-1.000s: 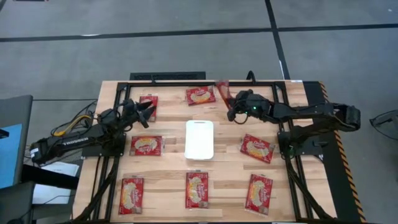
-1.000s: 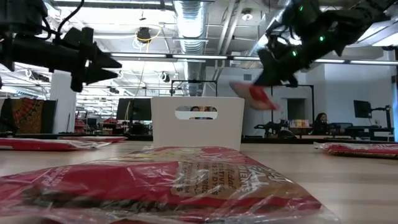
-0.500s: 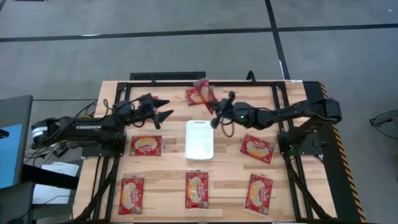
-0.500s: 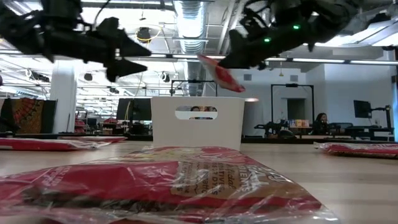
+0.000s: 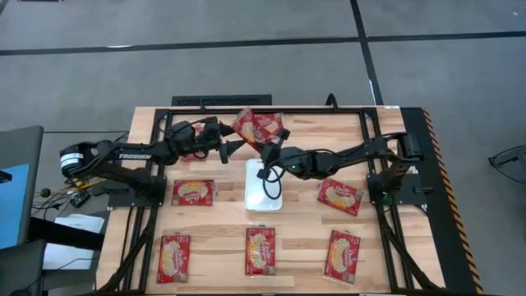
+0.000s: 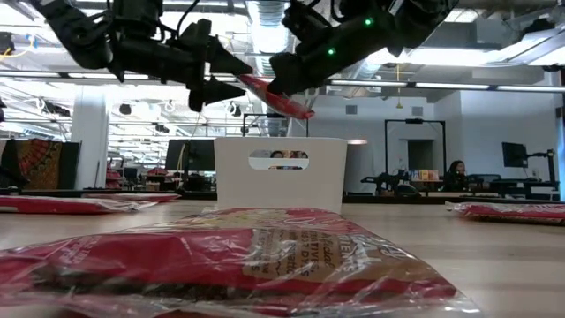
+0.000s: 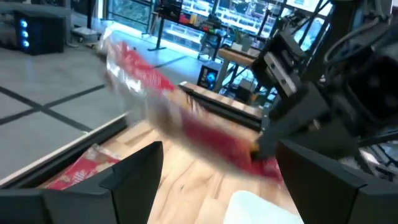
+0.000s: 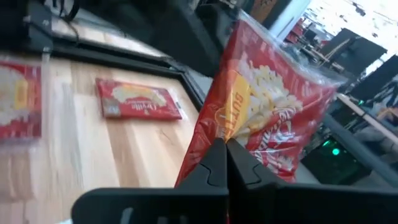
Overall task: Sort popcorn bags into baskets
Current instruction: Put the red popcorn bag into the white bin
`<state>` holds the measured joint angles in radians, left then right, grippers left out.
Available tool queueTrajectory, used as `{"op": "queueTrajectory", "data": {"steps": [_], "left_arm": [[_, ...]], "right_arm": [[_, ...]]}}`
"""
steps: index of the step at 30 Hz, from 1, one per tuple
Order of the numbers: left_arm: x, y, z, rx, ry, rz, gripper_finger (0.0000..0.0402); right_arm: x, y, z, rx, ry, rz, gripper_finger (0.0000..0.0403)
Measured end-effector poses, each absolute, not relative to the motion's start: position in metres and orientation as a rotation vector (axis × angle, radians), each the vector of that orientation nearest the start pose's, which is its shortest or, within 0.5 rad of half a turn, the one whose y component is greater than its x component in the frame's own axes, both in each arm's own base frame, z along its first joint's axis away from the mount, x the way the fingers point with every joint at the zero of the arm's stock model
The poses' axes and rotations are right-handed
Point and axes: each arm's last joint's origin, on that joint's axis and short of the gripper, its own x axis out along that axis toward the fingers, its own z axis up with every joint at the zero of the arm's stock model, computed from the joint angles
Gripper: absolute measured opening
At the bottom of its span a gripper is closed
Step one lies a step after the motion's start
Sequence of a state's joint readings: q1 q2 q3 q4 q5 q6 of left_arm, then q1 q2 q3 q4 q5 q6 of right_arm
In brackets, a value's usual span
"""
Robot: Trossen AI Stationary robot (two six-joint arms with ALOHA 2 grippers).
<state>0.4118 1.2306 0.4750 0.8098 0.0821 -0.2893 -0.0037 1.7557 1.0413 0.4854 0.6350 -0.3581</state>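
Right gripper (image 5: 268, 150): clamped on a popcorn bag (image 5: 251, 127), lifted above the table's (image 5: 370, 238) far edge, just beyond the basket (image 5: 264, 184).
Left gripper (image 5: 233, 148): fingers spread, beside that bag.

A white rectangular plastic basket (image 6: 280, 173) with a cut-out handle slot stands on the wooden table (image 6: 494, 256). Above it the right gripper (image 6: 284, 90) pinches a flat red popcorn bag (image 6: 275, 97), tilted, in the air. Just beside the bag, the left gripper (image 6: 231, 78) hangs with its dark fingers (image 6: 231, 63) parted and pointing at it. A large red clear-wrapped popcorn bag (image 6: 238, 256) fills the foreground; two more red bags (image 6: 62, 204) (image 6: 512, 212) lie near the table's two sides.
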Motion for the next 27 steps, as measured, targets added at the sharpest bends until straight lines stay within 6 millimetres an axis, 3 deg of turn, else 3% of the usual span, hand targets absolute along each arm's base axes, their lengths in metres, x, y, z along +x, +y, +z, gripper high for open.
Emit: {"op": "queueTrajectory", "data": {"steps": [5, 9, 12, 18, 19, 24, 27], "left_arm": [[0.234, 0.101, 0.230, -0.307, -0.093, 0.373, 0.0297], [0.235, 0.104, 0.227, -0.319, -0.088, 0.445, 0.0262], [0.234, 0.104, 0.228, -0.313, -0.098, 0.452, 0.0204], [0.235, 0.103, 0.229, -0.264, -0.099, 0.412, 0.0034], [0.235, 0.102, 0.229, -0.255, -0.095, 0.400, 0.0020], [0.235, 0.101, 0.230, -0.206, -0.080, 0.356, 0.0011], [0.233, 0.100, 0.232, -0.175, -0.072, 0.325, 0.0008]], "right_arm": [[0.382, -0.013, 0.228, -0.464, 0.341, -0.574, 0.0003], [0.382, -0.008, 0.229, -0.532, 0.351, -0.561, 0.0003], [0.382, -0.005, 0.229, -0.568, 0.357, -0.548, 0.0004], [0.382, -0.001, 0.229, -0.612, 0.363, -0.523, 0.0007], [0.382, 0.000, 0.229, -0.611, 0.362, -0.521, 0.0009], [0.381, 0.002, 0.231, -0.563, 0.351, -0.582, 0.0038], [0.372, 0.005, 0.246, -0.487, 0.329, -0.641, 0.0068]]}}
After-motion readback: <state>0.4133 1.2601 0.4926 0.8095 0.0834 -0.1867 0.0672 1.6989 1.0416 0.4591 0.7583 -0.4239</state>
